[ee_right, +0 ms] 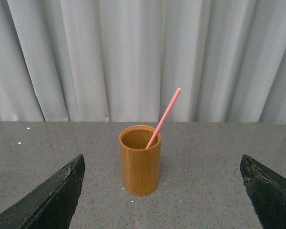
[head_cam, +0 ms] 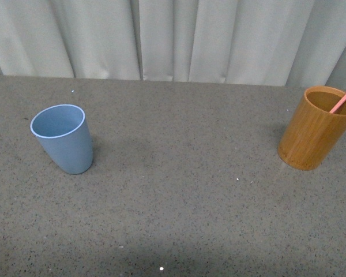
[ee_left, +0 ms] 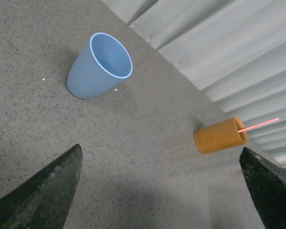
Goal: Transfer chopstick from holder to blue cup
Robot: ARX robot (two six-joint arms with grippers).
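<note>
Caught the right claw spread wide and empty, short of the holder. Found the chopstick leaning inside the holder, top well past its rim. Spotted the blue cup well apart, left of the holder, with the left claw wide too. Risked a slipped pinch on that slant, or tipping the holder on the lift.

Nothing here can be read. The blue cup, the holder and the chopstick are plain, with no lettering, label or number showing.
</note>
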